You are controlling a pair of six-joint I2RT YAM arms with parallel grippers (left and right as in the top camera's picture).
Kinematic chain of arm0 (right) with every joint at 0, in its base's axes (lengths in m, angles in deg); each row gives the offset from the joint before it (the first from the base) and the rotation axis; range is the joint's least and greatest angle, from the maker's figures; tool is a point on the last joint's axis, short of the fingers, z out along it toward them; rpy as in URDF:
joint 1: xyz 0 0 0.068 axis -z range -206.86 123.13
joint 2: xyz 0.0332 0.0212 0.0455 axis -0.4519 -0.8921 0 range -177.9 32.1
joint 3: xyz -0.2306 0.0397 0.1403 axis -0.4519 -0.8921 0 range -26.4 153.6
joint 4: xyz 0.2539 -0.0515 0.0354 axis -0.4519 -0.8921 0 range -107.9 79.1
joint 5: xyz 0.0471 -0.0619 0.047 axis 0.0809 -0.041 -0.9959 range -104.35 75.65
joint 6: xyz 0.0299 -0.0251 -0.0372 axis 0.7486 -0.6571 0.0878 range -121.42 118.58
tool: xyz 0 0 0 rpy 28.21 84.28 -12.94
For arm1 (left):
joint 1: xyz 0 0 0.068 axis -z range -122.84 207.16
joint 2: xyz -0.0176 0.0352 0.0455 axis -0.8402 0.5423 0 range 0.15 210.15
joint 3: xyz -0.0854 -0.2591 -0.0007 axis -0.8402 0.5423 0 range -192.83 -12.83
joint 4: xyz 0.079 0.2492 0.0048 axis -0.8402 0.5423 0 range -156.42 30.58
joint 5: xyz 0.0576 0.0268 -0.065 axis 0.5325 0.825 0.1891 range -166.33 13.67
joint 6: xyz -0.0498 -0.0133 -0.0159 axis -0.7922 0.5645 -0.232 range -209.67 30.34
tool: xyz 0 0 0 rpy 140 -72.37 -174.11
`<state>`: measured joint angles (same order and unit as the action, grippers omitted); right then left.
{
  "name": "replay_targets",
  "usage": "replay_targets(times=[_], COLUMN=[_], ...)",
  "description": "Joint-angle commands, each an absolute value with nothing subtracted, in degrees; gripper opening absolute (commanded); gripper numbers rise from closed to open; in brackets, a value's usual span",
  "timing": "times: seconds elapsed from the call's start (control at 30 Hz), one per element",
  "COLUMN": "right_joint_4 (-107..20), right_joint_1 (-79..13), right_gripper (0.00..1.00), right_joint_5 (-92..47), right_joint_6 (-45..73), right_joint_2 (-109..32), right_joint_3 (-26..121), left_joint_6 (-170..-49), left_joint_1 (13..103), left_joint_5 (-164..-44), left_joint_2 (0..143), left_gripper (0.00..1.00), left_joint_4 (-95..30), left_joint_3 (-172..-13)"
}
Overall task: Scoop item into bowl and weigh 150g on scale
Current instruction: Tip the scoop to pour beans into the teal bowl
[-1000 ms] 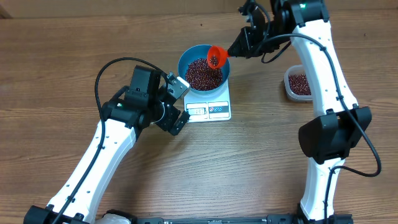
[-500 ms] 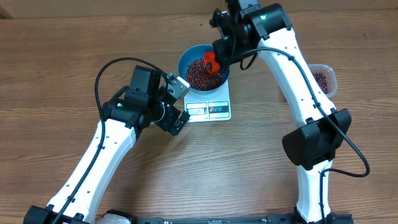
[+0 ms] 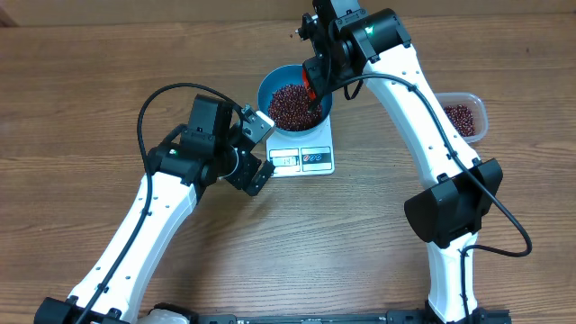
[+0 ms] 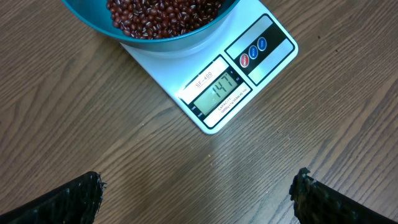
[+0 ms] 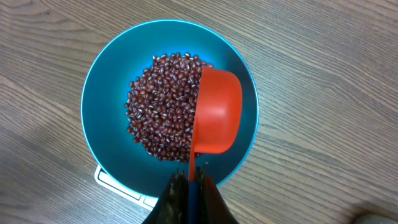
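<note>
Overhead, the blue bowl (image 3: 265, 94) is sitting on the scale (image 3: 304, 160), holding beans (image 3: 288, 108). The right gripper (image 5: 191, 180) is clamping an orange scoop (image 5: 217, 112) above the scale, and the left gripper (image 3: 261, 151) is gaping wide beside it.

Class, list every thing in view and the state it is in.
bowl, on the scale, part filled with beans
scale, switched on, display reads 147
scoop, over the bowl, gripped by its handle
tub, open, some beans inside
left gripper, open, empty
right gripper, shut on the scoop
</note>
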<state>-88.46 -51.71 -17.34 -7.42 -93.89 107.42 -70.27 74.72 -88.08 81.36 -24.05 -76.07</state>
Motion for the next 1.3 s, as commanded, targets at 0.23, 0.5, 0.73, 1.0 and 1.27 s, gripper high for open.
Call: replay_targets(times=[0.23,0.5,0.73,1.0,1.27], right_joint_4=[-88.3,-88.3,-88.4,-88.3,-87.5], right_joint_1=[-52.0,-53.5,-56.6,-56.9,-56.8], right_gripper=[0.04,0.04,0.04,0.04,0.04], right_joint_5=[-16.9,-11.3,-5.8,-5.8,-6.9], right_joint_6=[-9.1,-11.0,-13.5,-13.5,-12.2], right_joint_2=[-91.4,-91.3,-91.3,-91.3,-91.3], right_joint_3=[109.1,109.1,109.1,109.1,109.1], left_joint_6=[-70.8,-70.8,-70.8,-70.8,-70.8], left_joint_1=[74.4,74.4,74.4,74.4,74.4], left_joint_5=[-88.3,-88.3,-88.3,-88.3,-88.3], left_joint_2=[80.2,80.2,80.2,80.2,80.2], left_gripper=[1.0,0.99,1.0,0.99,0.99], left_joint_4=[-24.2,-24.2,-24.1,-24.2,-24.1], left_joint_3=[-75.9,-75.9,-75.9,-75.9,-75.9])
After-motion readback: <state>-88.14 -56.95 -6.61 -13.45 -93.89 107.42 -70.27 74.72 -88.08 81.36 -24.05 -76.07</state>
